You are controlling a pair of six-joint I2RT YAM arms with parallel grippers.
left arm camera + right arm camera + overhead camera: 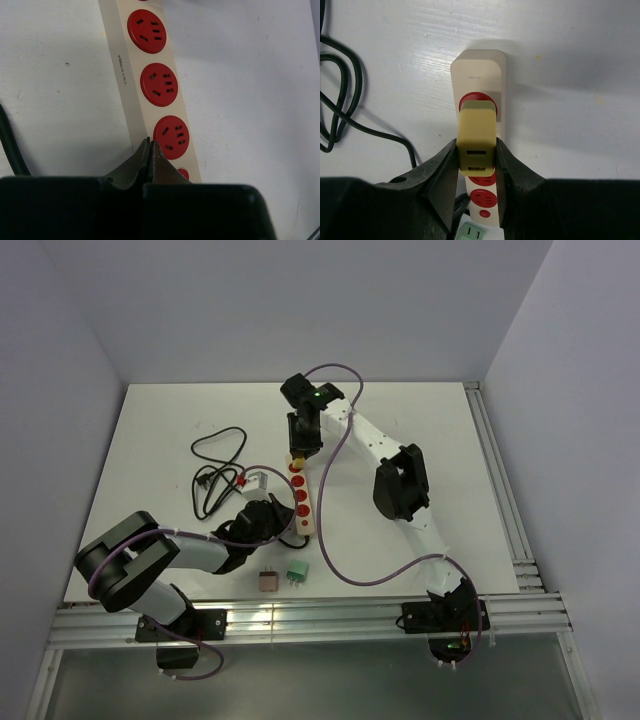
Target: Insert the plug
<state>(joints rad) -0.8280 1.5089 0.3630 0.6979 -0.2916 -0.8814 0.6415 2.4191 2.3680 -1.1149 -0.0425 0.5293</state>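
Note:
A cream power strip (302, 502) with red sockets lies mid-table. My right gripper (299, 447) is shut on a yellow plug (297, 456). In the right wrist view the yellow plug (477, 136) stands between my fingers (445, 165) with its base at the strip's farthest red socket (477, 99); I cannot tell how deep it sits. My left gripper (274, 521) is shut and empty at the strip's near end. In the left wrist view its closed fingertips (145, 146) lie against the left edge of the strip (131, 95), beside a red socket (171, 136).
A coiled black cable (215, 472) lies left of the strip. A brown plug (268, 580) and a green plug (297, 573) lie near the front edge; the green plug also shows in the right wrist view (473, 233).

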